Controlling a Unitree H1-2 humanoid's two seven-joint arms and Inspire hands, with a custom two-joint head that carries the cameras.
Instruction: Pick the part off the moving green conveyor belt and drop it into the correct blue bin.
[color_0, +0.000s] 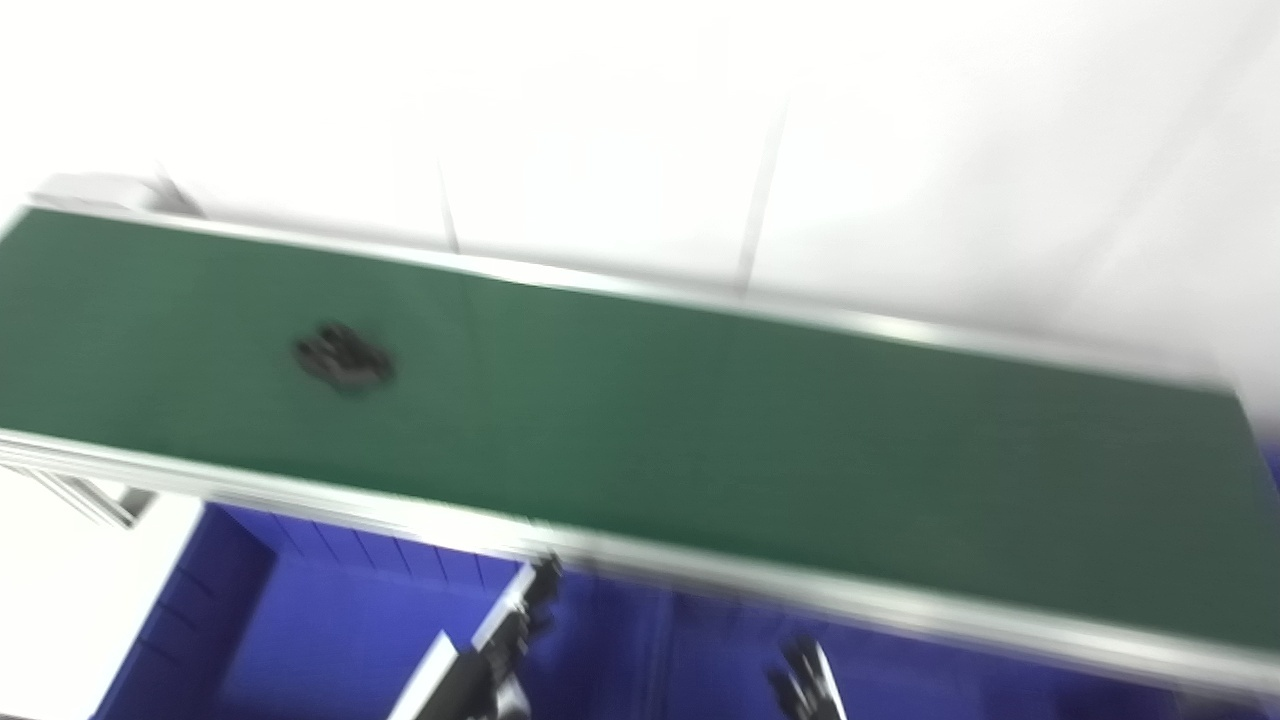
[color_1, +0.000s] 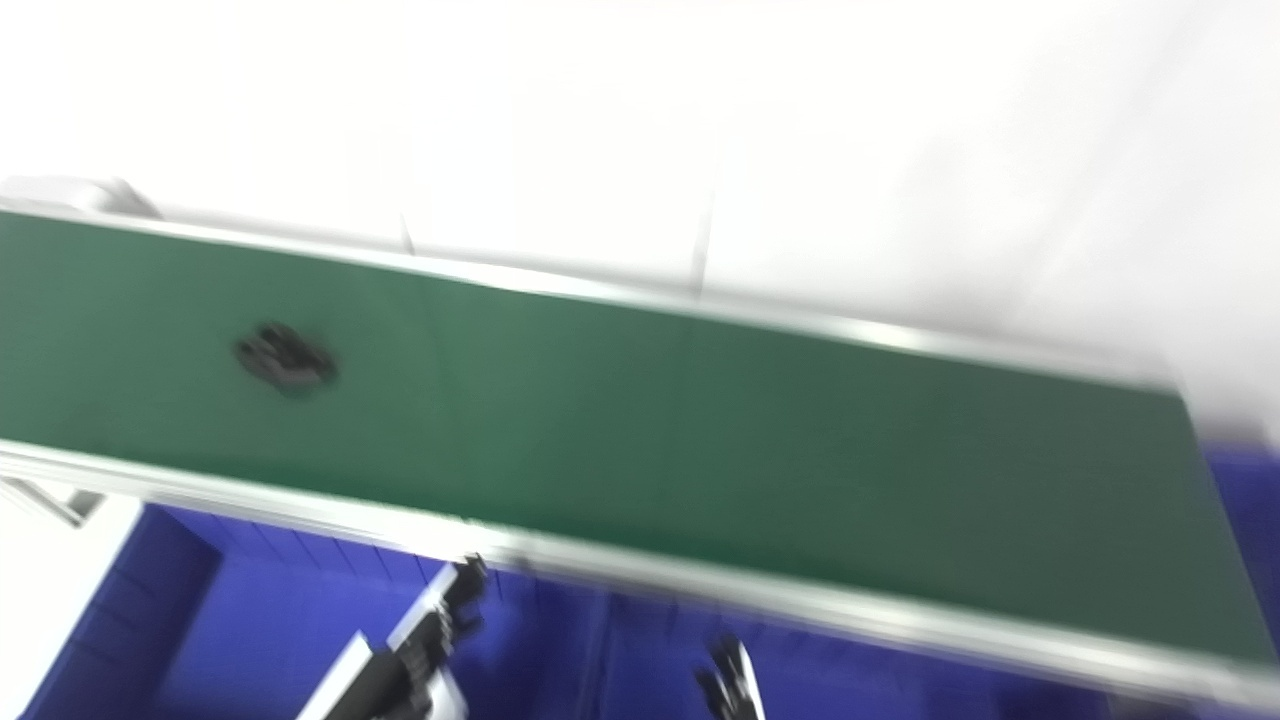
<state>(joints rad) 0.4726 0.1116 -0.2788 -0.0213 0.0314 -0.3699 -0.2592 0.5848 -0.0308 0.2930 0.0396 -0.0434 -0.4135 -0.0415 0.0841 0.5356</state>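
A small black part (color_0: 343, 358) lies on the green conveyor belt (color_0: 700, 430) towards its left end; it also shows in the right eye view (color_1: 285, 360). The picture is blurred, so the part's shape is unclear. My left hand (color_0: 515, 625) is low, below the belt's near rail, over the blue bin (color_0: 330, 630). My right hand (color_0: 805, 685) is at the bottom edge, only its dark fingertips showing. Neither hand is near the part. Whether the hands are open or shut does not show.
The belt runs in a silver frame (color_0: 700, 575), slanting down to the right. Blue bins sit below its near edge, with another blue area (color_1: 1245, 490) at the far right. A white wall lies beyond the belt.
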